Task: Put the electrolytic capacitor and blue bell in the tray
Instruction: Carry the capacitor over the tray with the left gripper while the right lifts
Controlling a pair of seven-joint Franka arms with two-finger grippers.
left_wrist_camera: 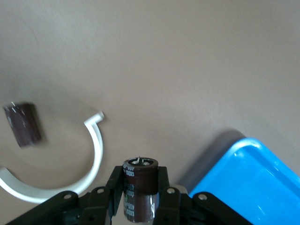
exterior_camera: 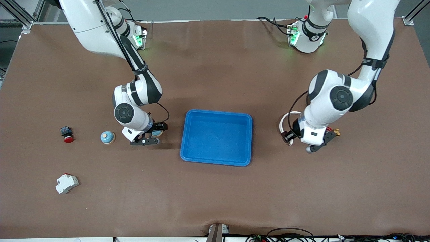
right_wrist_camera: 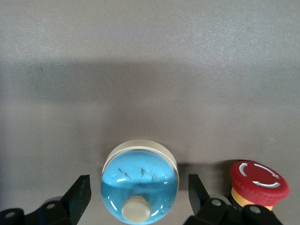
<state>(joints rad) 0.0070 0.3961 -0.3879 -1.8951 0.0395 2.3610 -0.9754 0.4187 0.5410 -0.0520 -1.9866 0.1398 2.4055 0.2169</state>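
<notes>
Capacitor (left_wrist_camera: 139, 187) between left fingers (left_wrist_camera: 115, 183); bell (right_wrist_camera: 139, 185) between right fingers (right_wrist_camera: 78, 194).

Table cover (exterior_camera: 215, 201): brown, matte, slightly creased.
Push-button (exterior_camera: 67, 134): red cap on dark body, toward the right arm's end.
Switch module (exterior_camera: 66, 183): white, nearer the front camera than the push-button.
Curved strip (left_wrist_camera: 97, 150): white open arc, lying flat.

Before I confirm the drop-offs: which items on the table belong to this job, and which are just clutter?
Job: tray; electrolytic capacitor, held by left gripper over the table beside the tray; blue bell, seen between right gripper's open fingers.
Clutter: red push button; white module; white curved strip; second capacitor lying near it.
</notes>
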